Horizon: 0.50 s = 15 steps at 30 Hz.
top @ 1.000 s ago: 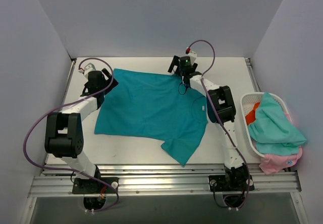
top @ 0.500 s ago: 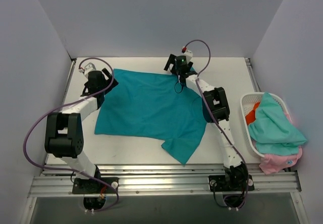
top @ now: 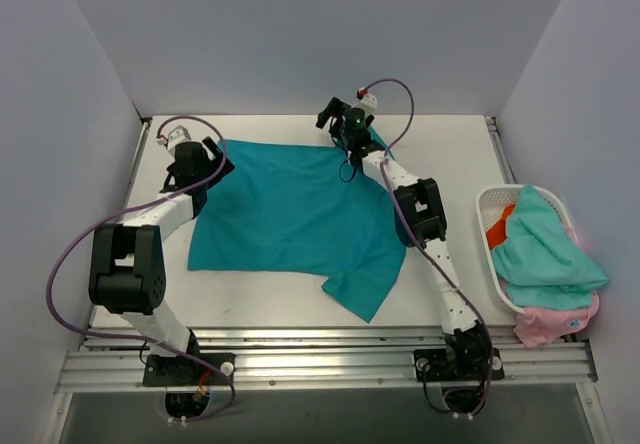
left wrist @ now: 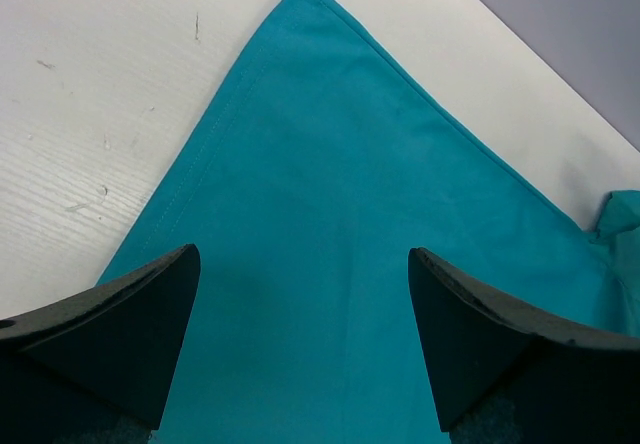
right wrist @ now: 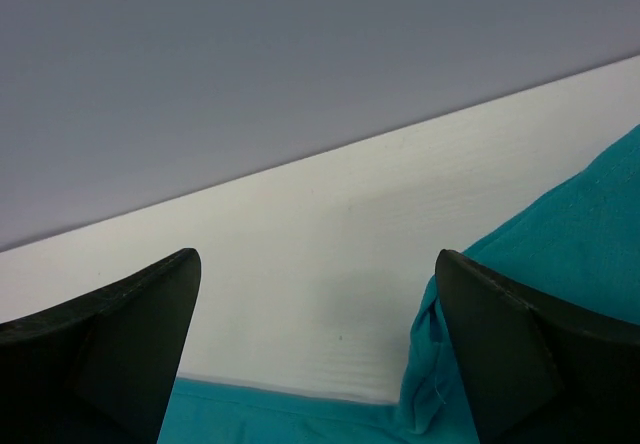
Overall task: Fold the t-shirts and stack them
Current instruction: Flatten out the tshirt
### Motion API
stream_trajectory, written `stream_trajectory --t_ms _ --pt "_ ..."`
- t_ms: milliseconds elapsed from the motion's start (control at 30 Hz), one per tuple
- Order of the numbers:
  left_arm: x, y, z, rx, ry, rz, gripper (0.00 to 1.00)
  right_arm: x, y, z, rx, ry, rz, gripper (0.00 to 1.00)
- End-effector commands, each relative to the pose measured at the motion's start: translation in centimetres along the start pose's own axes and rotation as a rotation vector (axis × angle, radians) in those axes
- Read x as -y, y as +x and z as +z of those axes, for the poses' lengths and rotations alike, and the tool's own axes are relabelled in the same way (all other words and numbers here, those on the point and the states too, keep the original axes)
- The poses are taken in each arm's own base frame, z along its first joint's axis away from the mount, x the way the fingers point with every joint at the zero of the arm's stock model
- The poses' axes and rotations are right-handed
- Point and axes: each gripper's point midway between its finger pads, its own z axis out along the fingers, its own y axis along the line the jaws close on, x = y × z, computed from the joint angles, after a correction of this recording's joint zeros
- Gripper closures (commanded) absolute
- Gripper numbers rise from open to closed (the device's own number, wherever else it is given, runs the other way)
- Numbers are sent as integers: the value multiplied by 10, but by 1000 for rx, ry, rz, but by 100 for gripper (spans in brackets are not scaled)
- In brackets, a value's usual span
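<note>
A deep teal t-shirt (top: 295,214) lies spread flat on the white table (top: 450,154), with one sleeve sticking out towards the near edge. My left gripper (top: 215,161) is open over the shirt's far left corner. In the left wrist view that gripper (left wrist: 303,334) hovers above the teal cloth (left wrist: 350,184), with nothing between its fingers. My right gripper (top: 335,119) is open at the shirt's far edge. In the right wrist view it (right wrist: 318,344) frames bare table, with bunched teal cloth (right wrist: 570,244) beside the right finger (right wrist: 540,354).
A white lattice basket (top: 487,204) stands at the table's right edge. It holds a pale aqua shirt (top: 540,244), a pink one (top: 555,319) and an orange-red one (top: 500,226). Grey walls close in the table on the back and both sides.
My right gripper has moved left along the shirt's far edge, staying open. The shirt's right side has shifted slightly left. The left arm has not moved.
</note>
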Motion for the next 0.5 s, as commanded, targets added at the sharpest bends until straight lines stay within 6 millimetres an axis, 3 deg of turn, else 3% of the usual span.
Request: stream_trajectory --t_ms 0,33,67,133,167,200,233,267,300,333,367,400,433,467 --pt "9 -15 -6 46 20 18 6 -33 -55 2 173 -116 79 0" --pt "8 -17 -6 52 17 16 6 -35 -63 0 187 -118 74 0" --pt "8 -18 -7 51 19 16 6 -48 -85 -10 222 -134 51 0" --pt "10 -22 -8 57 15 19 6 -39 -91 -20 242 -84 25 0" --pt "9 -24 -9 56 9 19 6 -60 -127 -42 313 -116 30 0" --pt "11 -28 -13 64 11 14 6 -40 -108 -48 272 -68 0 0" --pt "10 -30 -15 69 7 9 6 -32 -114 -57 288 -25 2 0" --pt "10 -31 -19 73 7 4 6 -49 -146 -81 339 -48 11 0" --pt "9 -32 -21 77 6 -2 6 -25 -124 -90 293 15 -20 0" --pt "8 -32 -29 82 7 -15 6 -11 -128 -103 315 95 -8 0" --pt "8 -32 -34 84 10 -23 6 -21 -151 -131 342 101 8 0" --pt "12 -36 -44 99 24 -33 6 -14 -146 -144 324 136 -13 0" --pt "10 -33 -48 97 18 -35 6 9 -122 -158 275 218 -33 0" --pt "1 -22 -52 77 -6 -29 6 13 -135 -185 292 278 -29 0"
